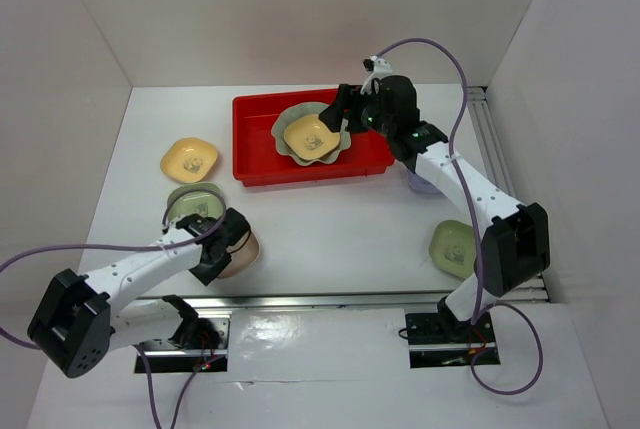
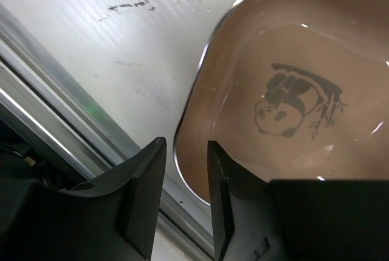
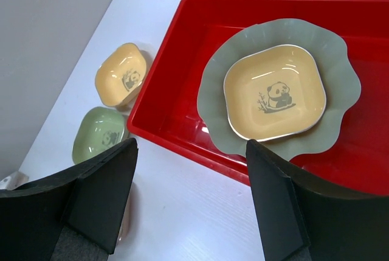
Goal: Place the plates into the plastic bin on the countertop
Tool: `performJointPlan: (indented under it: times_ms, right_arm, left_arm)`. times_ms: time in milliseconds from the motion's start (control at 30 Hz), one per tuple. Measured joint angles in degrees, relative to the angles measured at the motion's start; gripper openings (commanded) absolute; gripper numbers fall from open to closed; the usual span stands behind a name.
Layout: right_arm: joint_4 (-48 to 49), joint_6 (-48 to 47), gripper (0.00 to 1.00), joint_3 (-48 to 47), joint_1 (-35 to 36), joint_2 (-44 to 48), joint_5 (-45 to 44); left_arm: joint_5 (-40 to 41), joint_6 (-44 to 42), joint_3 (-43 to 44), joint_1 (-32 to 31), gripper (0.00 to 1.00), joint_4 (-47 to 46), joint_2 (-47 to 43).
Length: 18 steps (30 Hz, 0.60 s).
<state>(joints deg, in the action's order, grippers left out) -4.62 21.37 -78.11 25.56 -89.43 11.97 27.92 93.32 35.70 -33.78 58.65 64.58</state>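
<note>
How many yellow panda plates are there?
2. One yellow plate sits on the big green plate inside the red bin. The other yellow plate is on the counter, left of the bin. More may be hidden.

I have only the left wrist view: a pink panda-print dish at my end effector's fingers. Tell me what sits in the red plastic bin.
Observer: The shallow red plastic bin holds a large pale green scalloped dish with a yellow rounded-square panda dish nested in it.
Operator: Report the right end effector.
Observer: The right end effector hangs over the bin, jaws wide apart, holding nothing.
Operator: Name a loose dish near mine.
Observer: A light green rounded-square dish lies on the white countertop, left of the bin's near corner.
</note>
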Motion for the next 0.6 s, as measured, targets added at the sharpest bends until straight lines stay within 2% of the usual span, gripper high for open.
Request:
performJointPlan:
  times_ms: [233,333,367,400,467,600]
  right_arm:
    - [0.57,0.04,0.79,0.13,-0.04,0.04,0.61]
    - [0.59,0.04,0.79,0.13,-0.07,0.11,0.59]
    - [0.59,0.04,0.79,0.13,-0.07,0.11,0.57]
    - [0.59,0.04,0.79,0.15,-0.07,0.15,0.57]
    - [0.59,0.04,0.79,0.15,-0.07,0.20,0.55]
    - [0.55,0.04,0.79,0.15,-0.07,0.28,0.17]
  left_arm:
    - [-0.33,0.07,-1.53,0.26,0.46,-3.30,3.08]
    - [0.02,0.20,-3.06,0.26,0.29,-4.46,3.54]
    - [0.39,0.04,-3.04,0.26,0.14,-4.70,3.10]
    - [0.42,0.17,-2.97,0.28,0.07,-5.05,2.45]
    - [0.61,0.09,-2.64,0.28,0.00,-7.39,0.70]
    - [-0.48,-1.60,-2.60,-0.20,0.00,-11.74,0.31]
